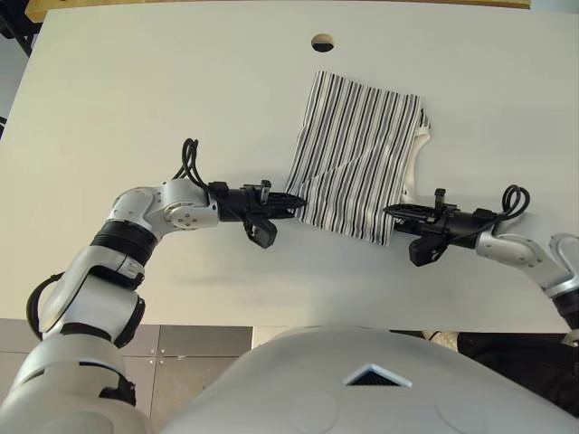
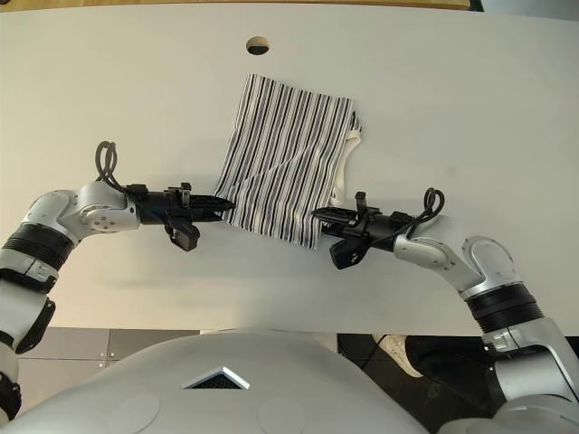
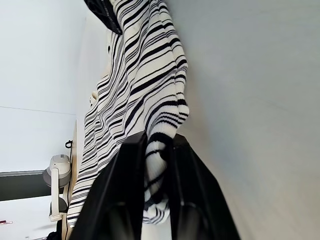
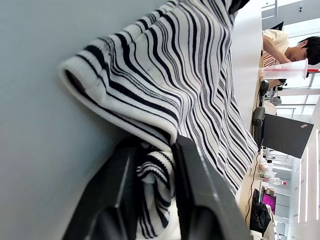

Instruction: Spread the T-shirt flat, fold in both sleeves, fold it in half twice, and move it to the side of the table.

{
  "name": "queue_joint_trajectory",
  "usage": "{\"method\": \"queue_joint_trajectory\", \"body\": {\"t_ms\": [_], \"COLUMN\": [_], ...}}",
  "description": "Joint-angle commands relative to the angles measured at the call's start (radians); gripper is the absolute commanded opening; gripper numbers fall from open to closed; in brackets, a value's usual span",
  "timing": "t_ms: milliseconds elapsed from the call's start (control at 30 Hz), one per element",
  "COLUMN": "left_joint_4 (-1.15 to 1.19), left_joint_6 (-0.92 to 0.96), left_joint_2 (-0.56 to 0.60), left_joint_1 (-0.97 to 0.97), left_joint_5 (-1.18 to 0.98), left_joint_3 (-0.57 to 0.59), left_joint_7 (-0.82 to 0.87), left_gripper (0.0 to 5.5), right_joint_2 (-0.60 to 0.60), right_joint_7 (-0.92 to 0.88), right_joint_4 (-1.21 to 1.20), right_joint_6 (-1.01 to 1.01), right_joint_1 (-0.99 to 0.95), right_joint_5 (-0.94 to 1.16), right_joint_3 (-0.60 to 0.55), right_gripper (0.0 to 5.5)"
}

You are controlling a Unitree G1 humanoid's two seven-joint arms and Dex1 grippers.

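— White flat-topped bench (image 1: pixel 136 108), round cable hole (image 1: pixel 322 42) near its far edge. Where is the garment?
— Black-and-white striped fabric T-shirt (image 1: pixel 357 149), already folded narrow, lies just right of the bench's middle. The left end effector (image 1: pixel 297 202) is pinching its near-left corner and the right end effector (image 1: pixel 391 212) its near-right corner.
— Recommendation for the fold?
— Judged a halving fold. Raise both corners level, carry them together toward the near edge, keep the cloth taut, and release only once the edges align.
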Motion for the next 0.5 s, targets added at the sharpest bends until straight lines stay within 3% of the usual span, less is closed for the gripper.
{"method": "queue_joint_trajectory", "body": {"t_ms": [33, 267, 500], "left_joint_4": [0.052, 0.037, -0.491], "left_joint_6": [0.024, 0.012, 0.118], "left_joint_2": [-0.007, 0.021, 0.261], "left_joint_1": [0.046, 0.096, 0.518], "left_joint_5": [0.062, -0.007, -0.298], "left_joint_3": [-0.042, -0.035, 0.038], "left_joint_7": [-0.032, -0.058, -0.107], "left_gripper": [0.24, 0.14, 0.12], "right_joint_2": [0.012, 0.019, -0.058], "right_joint_7": [0.025, 0.004, 0.028], "right_joint_4": [0.023, -0.027, -0.168], "right_joint_6": [0.006, -0.020, -0.064], "right_joint_1": [0.024, 0.052, 0.253], "right_joint_5": [-0.016, 0.042, 0.308], "right_joint_3": [0.024, 0.003, -0.068], "right_gripper": [0.34, 0.15, 0.15]}}
